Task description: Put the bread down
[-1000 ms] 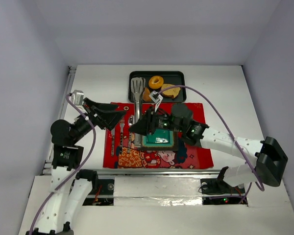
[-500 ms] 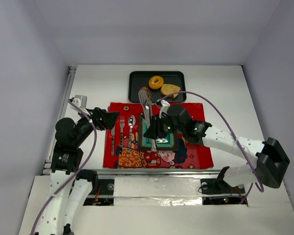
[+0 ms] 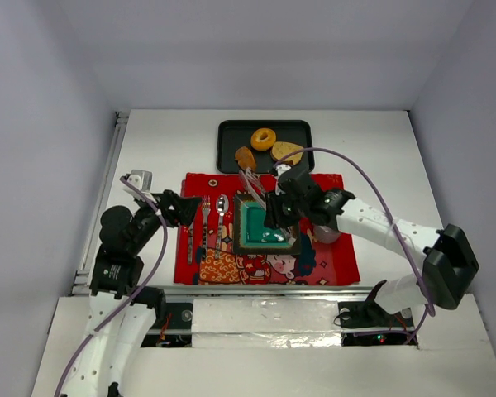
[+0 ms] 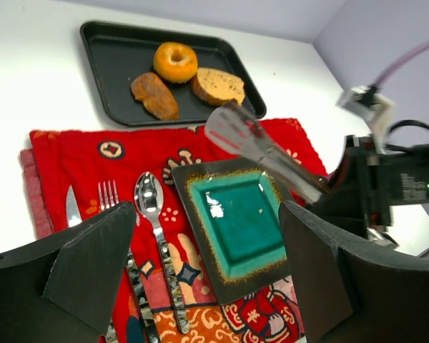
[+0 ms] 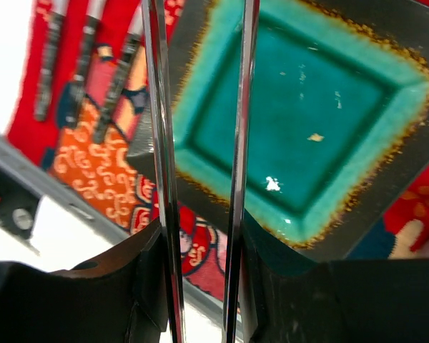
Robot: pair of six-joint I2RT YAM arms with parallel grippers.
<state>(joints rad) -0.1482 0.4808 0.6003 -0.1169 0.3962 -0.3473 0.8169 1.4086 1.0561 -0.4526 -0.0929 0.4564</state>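
Bread on the tray, beyond the plate's far edge

I see the golden ring-shaped doughnut (image 3: 263, 138), the small brown oblong roll (image 3: 245, 157) and the flat tan toast slice (image 3: 287, 151) lying on the black rectangular tray (image 3: 228, 132), just past the teal square glazed plate (image 3: 264, 227). My right gripper (image 5: 200, 257) pinches the silver metal tongs (image 4: 254, 139) above the plate's far edge. My left gripper (image 3: 188, 208) hangs left of the plate, jaws spread wide, over the red patterned placemat (image 3: 335, 252).
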